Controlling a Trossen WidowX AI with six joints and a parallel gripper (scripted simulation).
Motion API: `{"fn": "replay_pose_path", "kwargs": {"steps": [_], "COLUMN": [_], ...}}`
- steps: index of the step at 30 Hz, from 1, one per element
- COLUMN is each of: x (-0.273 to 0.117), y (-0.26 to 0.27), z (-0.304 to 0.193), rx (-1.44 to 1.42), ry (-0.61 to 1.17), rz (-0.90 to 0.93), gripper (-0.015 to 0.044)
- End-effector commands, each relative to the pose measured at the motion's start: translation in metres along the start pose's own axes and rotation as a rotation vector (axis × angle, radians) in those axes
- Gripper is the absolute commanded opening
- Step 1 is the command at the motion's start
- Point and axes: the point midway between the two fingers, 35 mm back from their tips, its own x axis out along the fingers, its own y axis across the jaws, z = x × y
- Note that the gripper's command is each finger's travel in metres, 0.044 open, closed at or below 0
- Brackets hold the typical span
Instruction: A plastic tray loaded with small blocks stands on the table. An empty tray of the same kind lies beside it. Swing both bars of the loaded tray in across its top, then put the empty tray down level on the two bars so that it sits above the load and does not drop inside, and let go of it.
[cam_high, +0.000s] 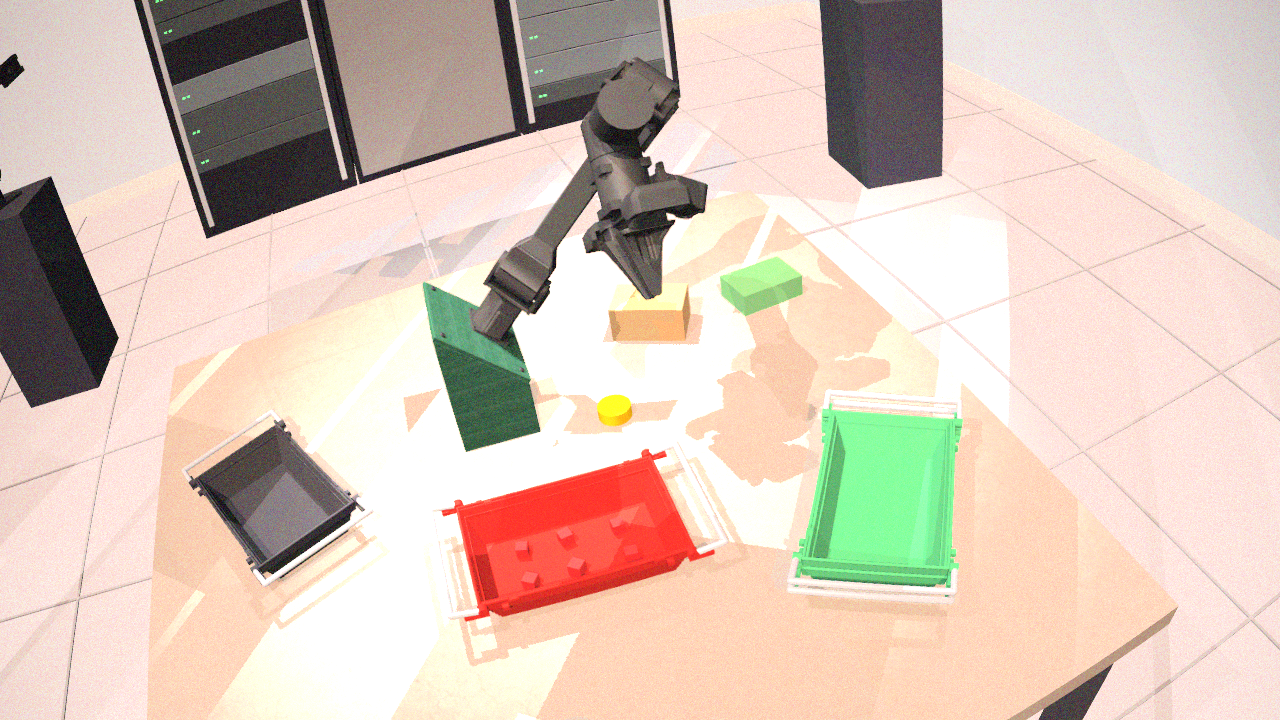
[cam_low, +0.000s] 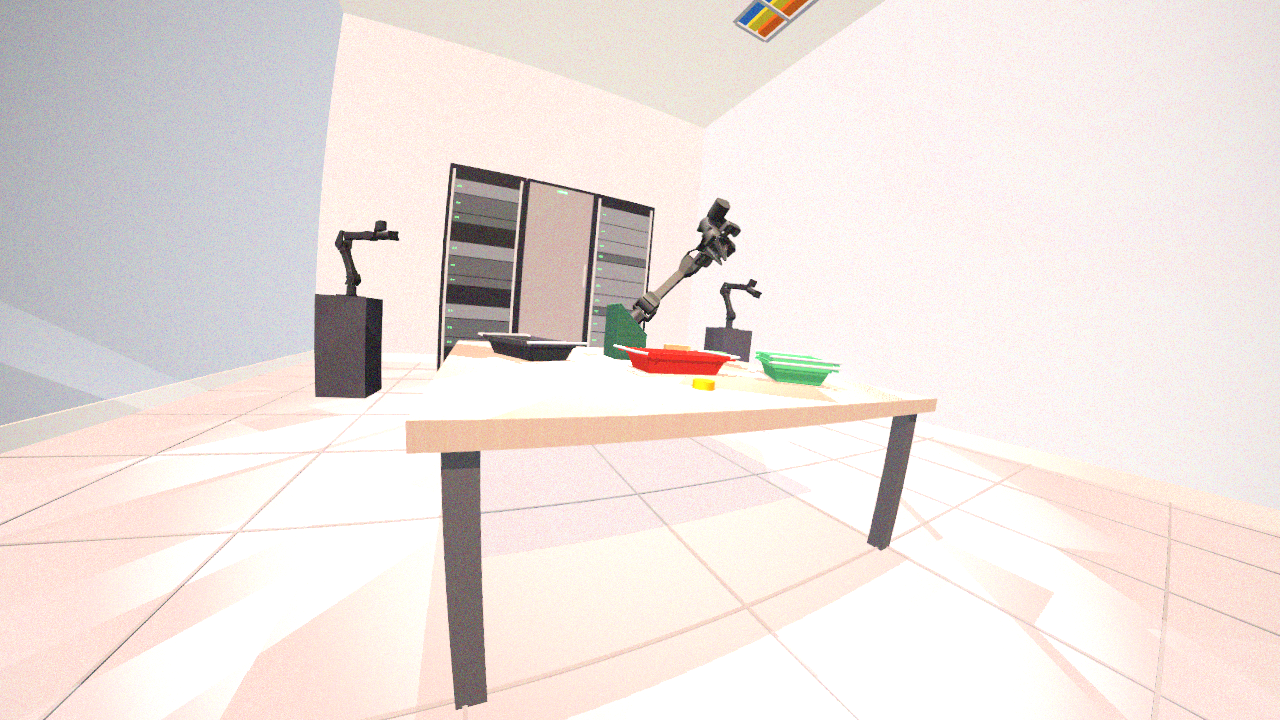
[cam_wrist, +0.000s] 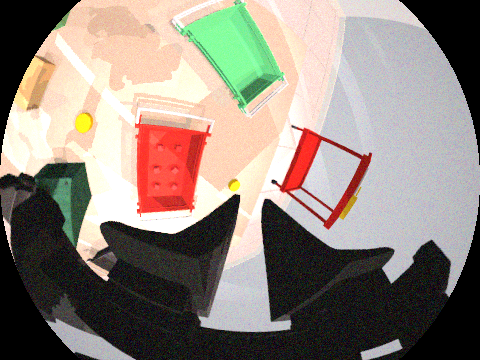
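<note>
The loaded red tray (cam_high: 546, 503) (cam_low: 675, 362) (cam_wrist: 142, 170) stands on the table with several small red blocks (cam_high: 564, 535) (cam_wrist: 160, 147) inside. Its right white wire bar (cam_high: 704, 494) and left wire bar (cam_high: 441, 564) are swung out beyond its ends. The empty green tray (cam_high: 890, 488) (cam_low: 796, 368) (cam_wrist: 230, 50) stands to its right in the top view, with white wire bars at both ends. My gripper (cam_high: 651, 293) (cam_low: 720, 259) (cam_wrist: 251, 202) is high above the table, behind the red tray in the top view. Its fingers are open by a narrow gap, with nothing between them.
A smaller black tray (cam_high: 277, 501) (cam_low: 537, 347) stands left of the red tray. The green arm base (cam_high: 492, 402), a yellow disc (cam_high: 614, 409) (cam_wrist: 83, 122), an orange block (cam_high: 648, 317) and a green block (cam_high: 760, 286) are behind. Another yellow disc (cam_low: 703, 384) (cam_wrist: 234, 185) lies on the table.
</note>
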Motion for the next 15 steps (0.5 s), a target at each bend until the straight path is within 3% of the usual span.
{"fn": "replay_pose_path", "kwargs": {"steps": [1, 7, 15], "x": [0.035, 0.101, 0.194], "y": [0.011, 0.042, 0.116], "z": [0.005, 0.025, 0.053], "rx": [-0.176, -0.532, -1.23], "ry": [-0.045, -0.181, -0.483], "rz": [0.087, 0.231, 0.417], "gripper": [0.0082, 0.0082, 0.0082]}}
